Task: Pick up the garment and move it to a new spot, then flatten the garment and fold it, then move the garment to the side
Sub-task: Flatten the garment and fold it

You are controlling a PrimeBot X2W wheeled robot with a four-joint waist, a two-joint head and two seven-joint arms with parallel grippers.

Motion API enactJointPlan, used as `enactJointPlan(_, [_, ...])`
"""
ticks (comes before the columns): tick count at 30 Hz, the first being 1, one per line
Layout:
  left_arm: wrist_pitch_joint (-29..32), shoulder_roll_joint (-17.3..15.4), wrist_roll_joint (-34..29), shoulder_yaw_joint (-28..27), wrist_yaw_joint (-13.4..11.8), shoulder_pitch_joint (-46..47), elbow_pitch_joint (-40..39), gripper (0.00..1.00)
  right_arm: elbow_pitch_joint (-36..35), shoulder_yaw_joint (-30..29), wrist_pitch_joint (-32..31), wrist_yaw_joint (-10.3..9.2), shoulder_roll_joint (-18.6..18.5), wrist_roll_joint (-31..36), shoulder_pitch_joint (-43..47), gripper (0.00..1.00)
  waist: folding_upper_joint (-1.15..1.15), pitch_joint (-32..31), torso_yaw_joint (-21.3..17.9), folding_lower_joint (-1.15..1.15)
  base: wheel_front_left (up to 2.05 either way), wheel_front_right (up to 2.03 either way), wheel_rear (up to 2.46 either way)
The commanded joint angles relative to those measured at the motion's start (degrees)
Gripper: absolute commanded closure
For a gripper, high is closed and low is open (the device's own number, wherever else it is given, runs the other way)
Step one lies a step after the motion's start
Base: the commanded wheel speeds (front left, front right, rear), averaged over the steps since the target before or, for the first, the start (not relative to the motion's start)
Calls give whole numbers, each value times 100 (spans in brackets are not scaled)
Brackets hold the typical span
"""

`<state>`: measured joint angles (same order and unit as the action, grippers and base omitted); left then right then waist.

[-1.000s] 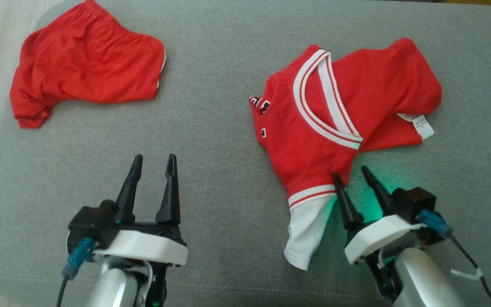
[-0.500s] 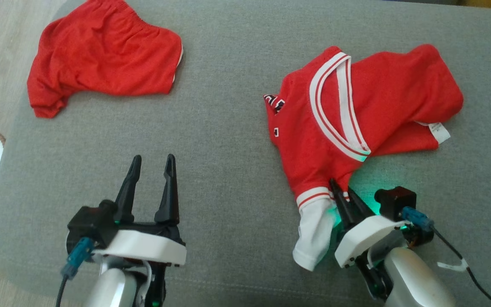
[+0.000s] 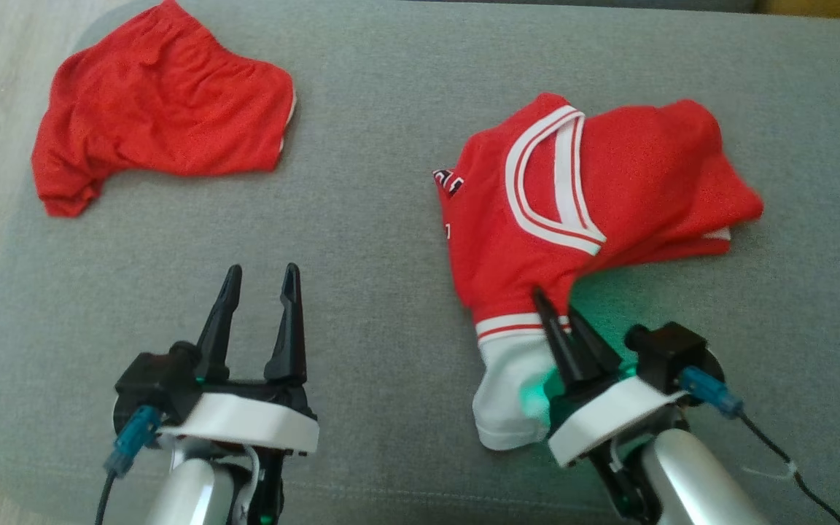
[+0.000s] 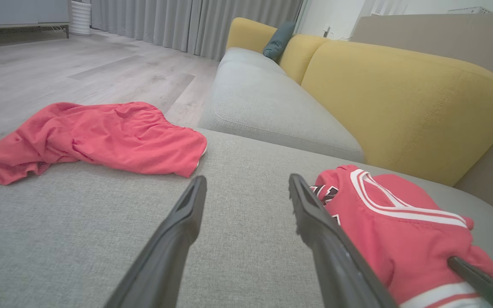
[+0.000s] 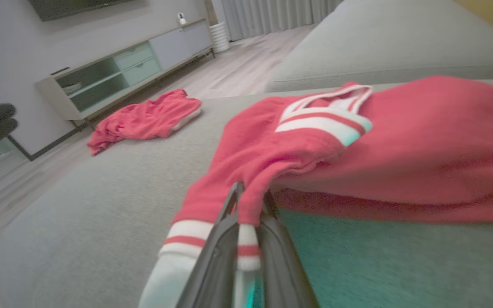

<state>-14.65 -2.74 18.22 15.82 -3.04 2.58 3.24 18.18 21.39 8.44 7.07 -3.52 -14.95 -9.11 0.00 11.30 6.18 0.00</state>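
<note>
Nearest, at the front edge of the grey seat (image 3: pixel 376 240), the left end effector (image 3: pixel 262 268) hovers over the seat's left half. Its two dark fingers stand apart with nothing between them, pointing toward the back of the seat.

On the seat's right half, also near the front edge, the right end effector (image 3: pixel 555 305) has its fingers drawn together on the jersey (image 3: pixel 609 182). They pinch red cloth just above a red-and-white striped band (image 3: pixel 511 327). In the right wrist view a fold of that cloth drapes over the fingertips. A white sleeve (image 3: pixel 507 397) trails from the band toward the front edge, just beside the fingers. A green glow (image 3: pixel 602 306) lies on the seat next to the clamped fingers.

From the pinch, the jersey spreads back over the middle of the seat's right half in a crumpled heap. Its white-and-red V-neck trim (image 3: pixel 547 182) faces up, and a bit of black lettering (image 3: pixel 448 181) shows at the edge nearest the seat's centre. The cloth by the pinch appears raised a little off the seat; the rest rests on it.

Farther back, at the seat's far left corner, red shorts (image 3: pixel 165 117) lie bunched and well apart from the jersey.

Beyond the back of the seat, the left wrist view shows a yellow backrest (image 4: pixel 400 94) and a pale wood floor (image 4: pixel 58 64).
</note>
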Motion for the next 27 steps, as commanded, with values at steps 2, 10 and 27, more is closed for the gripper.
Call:
enactJointPlan(2, [-35,-14,32,-203,3,189,-169,0,-382,304,-89,42,64,13,-201,100,0,-33,96,0,0,0,0])
enactJointPlan(10, [-35,-14,116,-215,-46,193,-158,0,-62,1027,-170,42,64,-292,-1028,100,0,-64,567,0,0,0,0])
enactJointPlan(27, [-35,-14,71,-246,-33,63,-147,0,1284,2273,372,42,64,-1055,-1663,0,0,-210,569,0,0,0,0])
